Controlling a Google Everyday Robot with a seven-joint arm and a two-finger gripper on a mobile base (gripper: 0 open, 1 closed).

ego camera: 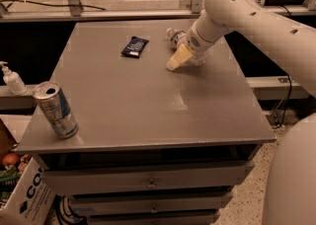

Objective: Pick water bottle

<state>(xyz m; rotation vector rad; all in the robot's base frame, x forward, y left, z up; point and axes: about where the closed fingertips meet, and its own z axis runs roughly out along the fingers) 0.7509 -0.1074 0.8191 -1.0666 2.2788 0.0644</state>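
Note:
The water bottle (178, 38) is a small clear bottle that lies on its side at the far right of the grey table (133, 105), its white cap pointing left. My gripper (178, 57) is at the end of the white arm that comes in from the upper right. It is down at the table, right against the bottle's near side, and covers the bottle's body. Only the neck end of the bottle and a bit of clear plastic to the right of the gripper show.
A dark snack packet (135, 46) lies left of the bottle. A silver-and-blue can (55, 109) stands at the table's front left corner. A white pump dispenser (12, 79) stands on a ledge to the left. A cardboard box (22, 199) sits on the floor at the lower left.

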